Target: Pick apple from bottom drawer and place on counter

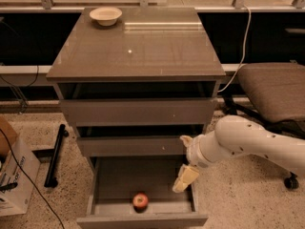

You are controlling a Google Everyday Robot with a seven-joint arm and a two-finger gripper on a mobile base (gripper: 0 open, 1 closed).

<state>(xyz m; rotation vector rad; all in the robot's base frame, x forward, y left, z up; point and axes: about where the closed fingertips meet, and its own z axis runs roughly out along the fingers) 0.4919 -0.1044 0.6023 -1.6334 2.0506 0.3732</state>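
Observation:
The apple [140, 201], small and red, lies near the front of the open bottom drawer [143, 219], which is pulled out from the cabinet. The counter [138, 44] is the glossy grey-brown top slab. My gripper [185, 178] hangs over the right side of the bottom drawer, above and to the right of the apple, not touching it. One cream finger [185, 179] points down into the drawer; another tip shows by the middle drawer's front. Nothing is in the gripper.
A white bowl [105, 15] sits at the counter's back left corner. An office chair [271, 89] stands to the right, behind my arm. A cardboard box [14, 175] and a black bar [55, 154] lie on the floor at left.

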